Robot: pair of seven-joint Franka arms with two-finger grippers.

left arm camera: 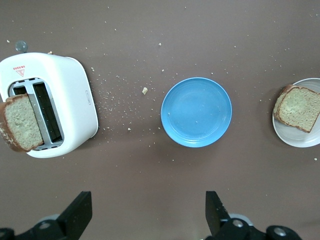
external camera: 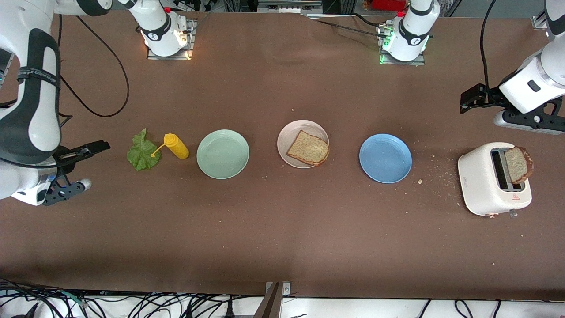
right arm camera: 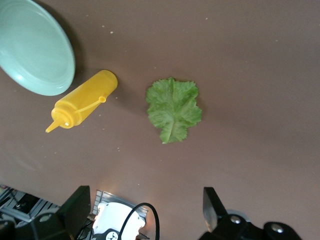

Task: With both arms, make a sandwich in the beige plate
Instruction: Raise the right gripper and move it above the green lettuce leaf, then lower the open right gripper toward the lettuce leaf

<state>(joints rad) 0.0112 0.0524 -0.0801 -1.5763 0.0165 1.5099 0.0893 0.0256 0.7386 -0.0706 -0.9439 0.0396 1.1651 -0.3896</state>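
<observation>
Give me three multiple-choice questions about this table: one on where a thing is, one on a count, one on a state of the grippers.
1. Where is the second bread slice?
A. on the blue plate
B. in the toaster
C. on the mint-green plate

2. How many plates are on the table?
A. two
B. three
C. four

3. How are the two grippers?
A. both open and empty
B. both shut on bread
C. one holds the lettuce

Answers:
1 B: it sticks out of the toaster slot; the other slice lies on the beige plate.
2 B: mint-green plate, beige plate, blue plate.
3 A: left gripper and right gripper show spread fingers with nothing between; the lettuce lies on the table.
</observation>
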